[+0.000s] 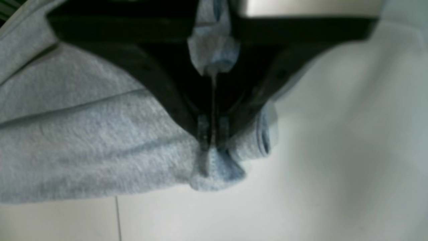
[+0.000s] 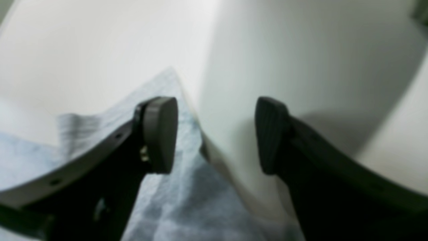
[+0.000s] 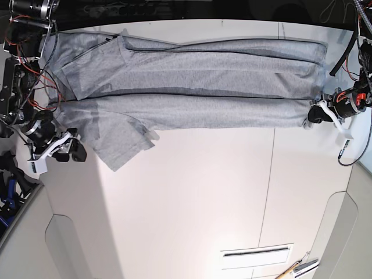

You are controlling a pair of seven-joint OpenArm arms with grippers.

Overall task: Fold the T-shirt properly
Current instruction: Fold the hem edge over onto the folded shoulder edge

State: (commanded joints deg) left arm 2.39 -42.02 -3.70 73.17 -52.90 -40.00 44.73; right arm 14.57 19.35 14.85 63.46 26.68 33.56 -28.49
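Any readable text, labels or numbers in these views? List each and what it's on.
None readable. The T-shirt shows no lettering on the cloth in view. The white panel at the base view's bottom edge has no mark I can make out at this size.

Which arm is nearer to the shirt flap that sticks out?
Right. The right arm has its open jaws beside the flap; the left arm is at the shirt's opposite end, jaws shut on it.

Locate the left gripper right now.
The left gripper is at the right side of the base view, closed on the near right corner of the shirt.
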